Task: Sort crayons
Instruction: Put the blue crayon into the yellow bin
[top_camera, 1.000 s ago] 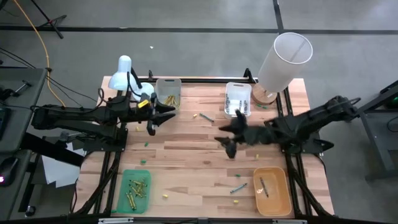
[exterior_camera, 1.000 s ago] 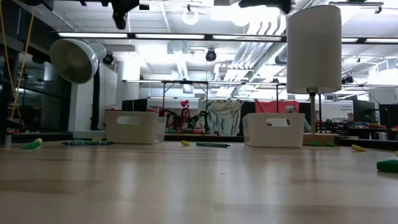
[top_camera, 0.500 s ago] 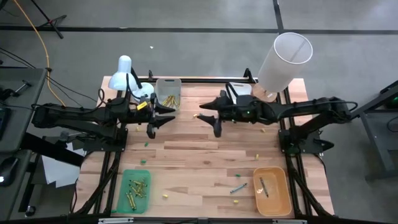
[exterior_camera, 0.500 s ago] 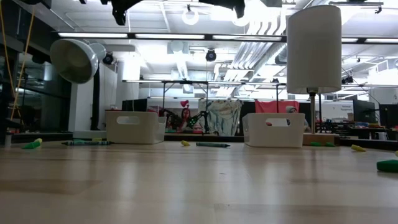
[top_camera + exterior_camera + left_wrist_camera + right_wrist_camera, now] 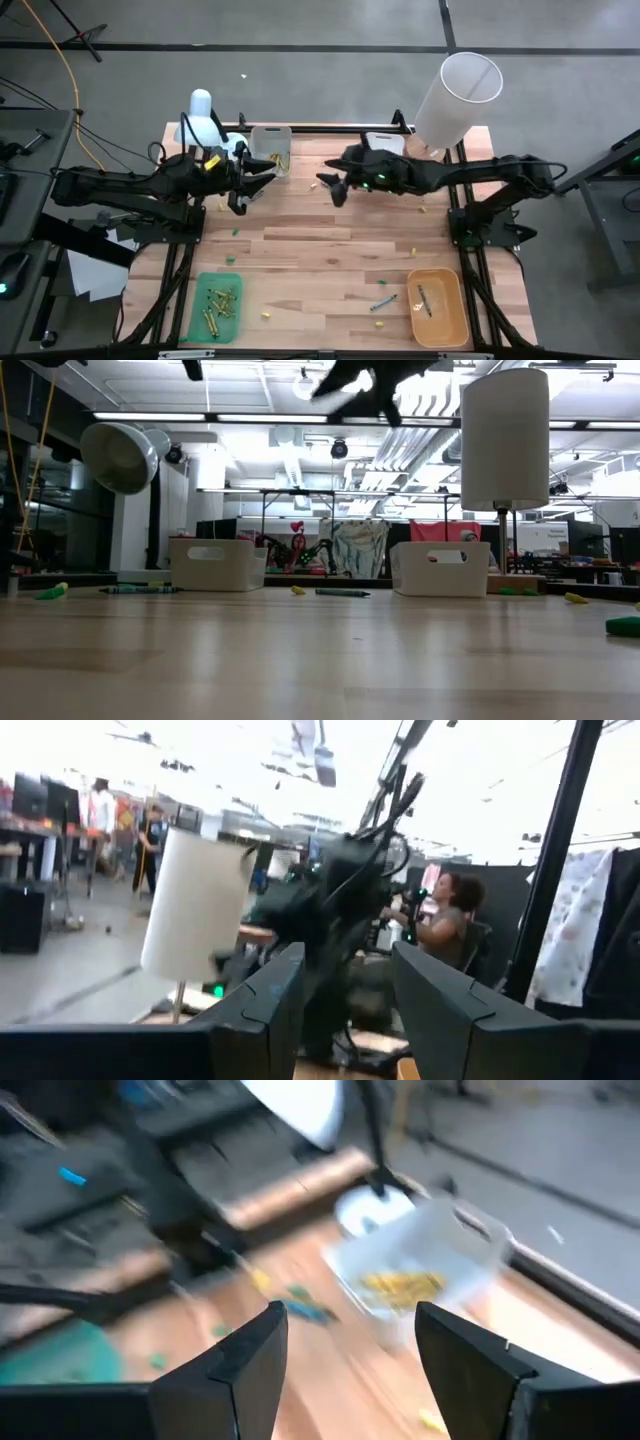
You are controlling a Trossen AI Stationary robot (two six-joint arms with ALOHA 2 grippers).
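Reaching empty and open-jawed, the right gripper (image 5: 337, 187) neared the loose yellow and teal wax crayons (image 5: 327, 185); descent and grasp should follow.

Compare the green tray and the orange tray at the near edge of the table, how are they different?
The green tray sits at the table's near left corner; the orange tray sits at the near right. The green tray holds a scatter of many yellow crayons; the orange tray holds what looks like a single dark crayon. The green tray has squarer corners, the orange tray rounder ones. Both are shallow, open and similar in size, and neither gripper is near them.
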